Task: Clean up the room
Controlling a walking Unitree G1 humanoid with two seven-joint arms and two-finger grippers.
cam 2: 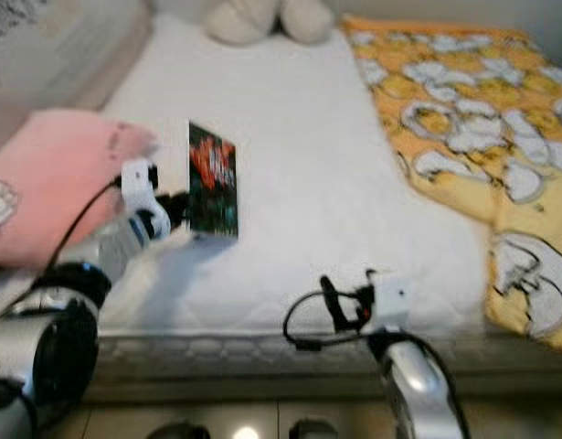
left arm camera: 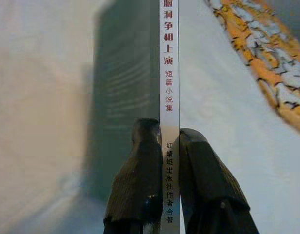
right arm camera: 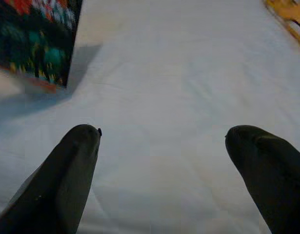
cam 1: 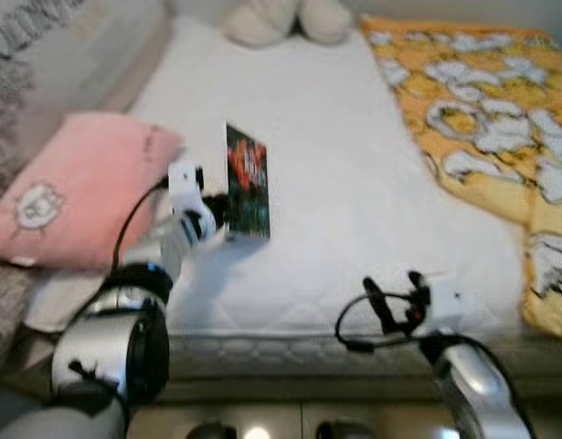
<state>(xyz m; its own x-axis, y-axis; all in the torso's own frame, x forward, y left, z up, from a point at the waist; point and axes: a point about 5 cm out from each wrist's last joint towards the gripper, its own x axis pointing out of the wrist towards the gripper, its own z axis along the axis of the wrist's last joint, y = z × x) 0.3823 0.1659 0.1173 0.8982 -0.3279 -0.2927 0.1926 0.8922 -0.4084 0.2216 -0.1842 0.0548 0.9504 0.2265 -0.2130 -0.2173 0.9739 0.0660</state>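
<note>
Left wrist view: left claw (left arm camera: pixel 170 141) clamps the book (cam 1: pixel 248 183) upright (spine vertical) on the bed (cam 1: pixel 354 183); right claw (right arm camera: pixel 162 146) spread apart.

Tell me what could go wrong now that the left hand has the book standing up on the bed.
The left hand pinches the book only at its thin spine, near one end, so the book could swing or slip out when lifted. The mattress is soft, so if let go the upright book would likely topple. The pink pillow lies close beside that arm and could get nudged.
</note>
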